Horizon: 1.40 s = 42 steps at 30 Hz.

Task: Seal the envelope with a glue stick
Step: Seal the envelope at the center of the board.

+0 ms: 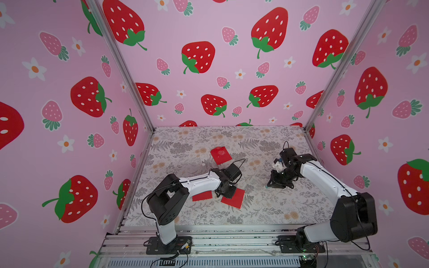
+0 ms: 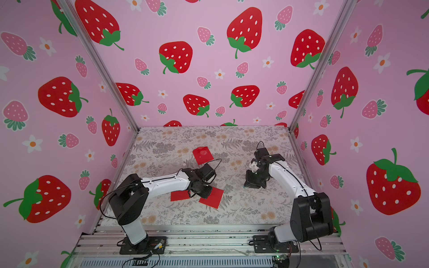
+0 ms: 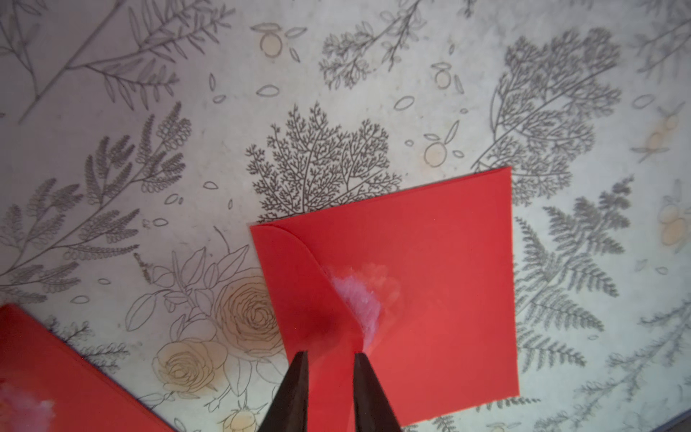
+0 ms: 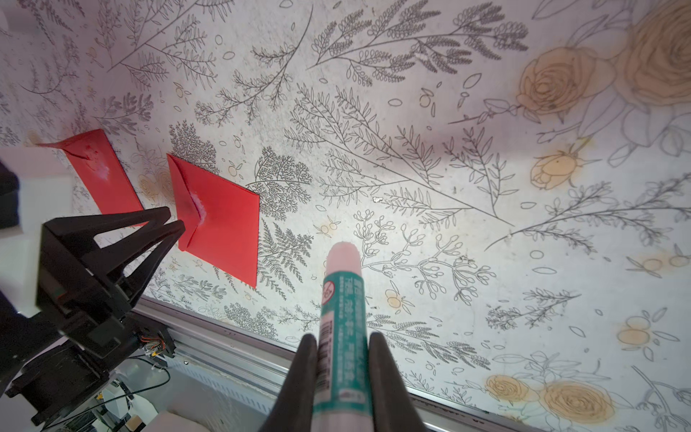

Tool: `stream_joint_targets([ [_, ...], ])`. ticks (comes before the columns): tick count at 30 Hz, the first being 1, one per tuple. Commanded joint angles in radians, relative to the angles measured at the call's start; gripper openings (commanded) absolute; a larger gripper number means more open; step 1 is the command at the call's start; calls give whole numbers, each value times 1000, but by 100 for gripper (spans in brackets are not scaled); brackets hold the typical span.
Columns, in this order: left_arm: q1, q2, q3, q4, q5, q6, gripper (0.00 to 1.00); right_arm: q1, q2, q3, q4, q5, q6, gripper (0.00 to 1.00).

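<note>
Between the fingers of the right gripper (image 4: 342, 338) the glue stick (image 4: 343, 299) is clamped by its teal-labelled barrel, both fingers pressed tight against it. Its uncapped pinkish end is pointed out past the fingertips toward the floral table (image 4: 486, 187). Just ahead of the fingertips of the left gripper (image 3: 331, 355) a red envelope (image 3: 430, 262) is laid flat, flap folded down (a white smear (image 3: 359, 299) is seen along the flap edge). Those fingers are parted narrowly with nothing held; contact with the paper cannot be judged. A second red envelope (image 3: 56, 374) is seen off to their side.
</note>
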Motion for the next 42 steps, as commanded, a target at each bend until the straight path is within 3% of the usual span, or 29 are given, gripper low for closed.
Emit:
stream_joint_targets([
  [1,2,13,-15,-30,11,-7,23,4,6,16,-21,7,-11,0],
  [10,-2,82,-43,-10,-3,-14,23,7,-3,13,-19,5,-10,0],
  [17,-48,179,-25,-77,-123,-5,23,7,3,12,-16,3,-11,0],
  [24,-93,244,-2,-115,-145,-8,23,8,4,21,-20,1,-13,0],
  [35,-63,33,16,-18,-112,-24,24,9,2,25,-22,15,-13,0],
  [42,-31,37,71,-27,-107,8,22,8,19,34,-22,19,-14,0],
])
